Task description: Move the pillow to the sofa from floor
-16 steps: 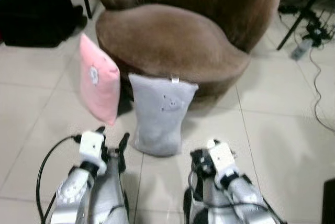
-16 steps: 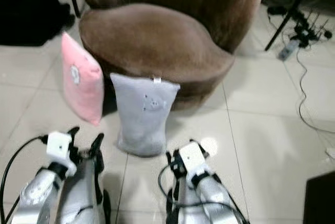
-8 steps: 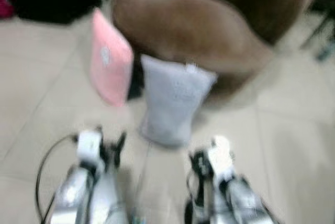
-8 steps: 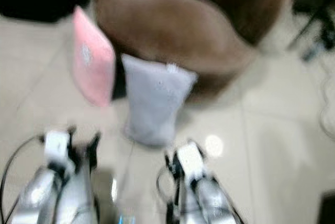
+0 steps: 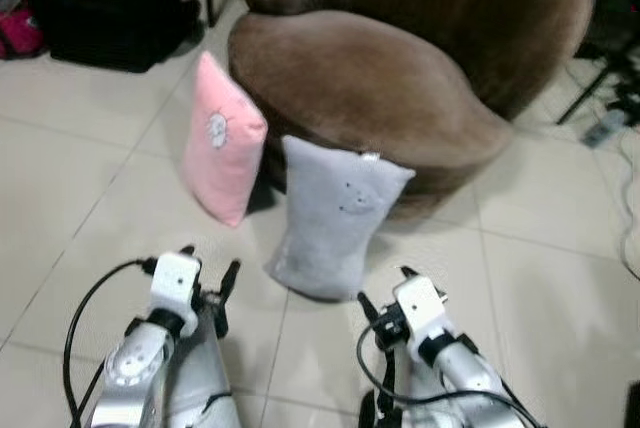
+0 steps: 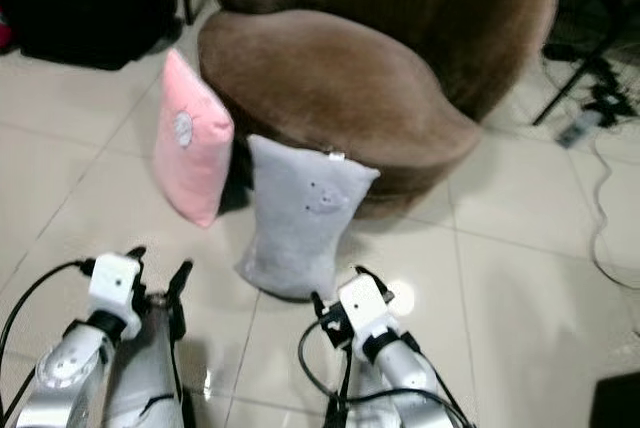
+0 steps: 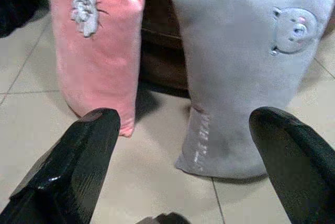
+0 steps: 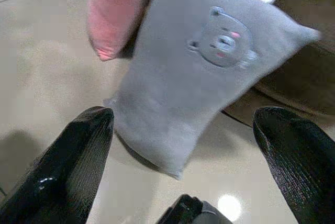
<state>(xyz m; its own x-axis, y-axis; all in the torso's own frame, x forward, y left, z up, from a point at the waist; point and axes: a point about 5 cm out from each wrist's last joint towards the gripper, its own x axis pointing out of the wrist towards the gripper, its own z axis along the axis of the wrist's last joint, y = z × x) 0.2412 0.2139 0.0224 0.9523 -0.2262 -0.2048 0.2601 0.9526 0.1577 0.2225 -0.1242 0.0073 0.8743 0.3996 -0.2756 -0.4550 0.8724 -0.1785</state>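
A grey pillow (image 5: 335, 218) with a small bear face stands upright on the tiled floor, leaning on the front of the brown round sofa (image 5: 370, 78). To its left a pink pillow (image 5: 225, 138) leans on the same sofa. Both arms are held low in front of me. My left gripper (image 5: 210, 263) is open, short of the gap between the two pillows. My right gripper (image 5: 385, 288) is open too, just before the grey pillow's lower right corner. The left wrist view has the pink pillow (image 7: 97, 41) and grey pillow (image 7: 246, 72) side by side between the spread fingers (image 7: 78, 166).
A black bag (image 5: 110, 8) lies on the floor at the back left, with a red item (image 5: 10, 23) beside it. Cables and a power strip (image 5: 605, 128) lie at the right by a black stand leg (image 5: 585, 98). A dark object (image 6: 615, 403) sits at the lower right.
The whole picture blurred and shifted as the camera moved, so pillows and sofa now sit a little further right. Neither pillow moved on the floor. Both grippers stay open.
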